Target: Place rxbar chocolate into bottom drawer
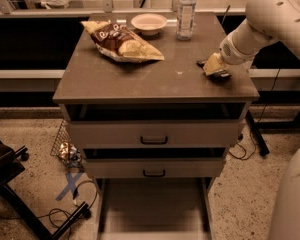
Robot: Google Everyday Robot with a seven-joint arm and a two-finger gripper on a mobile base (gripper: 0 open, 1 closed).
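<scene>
**Colleague:** Where is your gripper?

**Me:** My gripper (pixel 216 68) is at the right of the frame, down on the right-hand part of the cabinet top (pixel 155 81), near its front edge. The pale arm comes in from the upper right corner. I cannot tell whether the gripper is spread or closed, nor whether it has hold of anything.

**Colleague:** And the bar?

**Me:** The rxbar chocolate (pixel 201 62) is right at the gripper. I see dark, flat parts poking out on the gripper's left side and below it on the right, and only the middle is covered. It looks black, and I can read no lettering.

**Colleague:** The drawer?

**Me:** The bottom drawer (pixel 152 209) is pulled out at the bottom centre of the frame, a wide shallow tray with a pale floor. Above it sit two drawers (pixel 154 134) with black handles.

**Colleague:** Anything else on top?

**Me:** A brown-and-yellow chip bag (pixel 122 43) lies at the upper left. Behind it stands a white bowl (pixel 148 21), with a clear water bottle (pixel 186 11) just to its right. All three are well apart from the gripper.
</scene>
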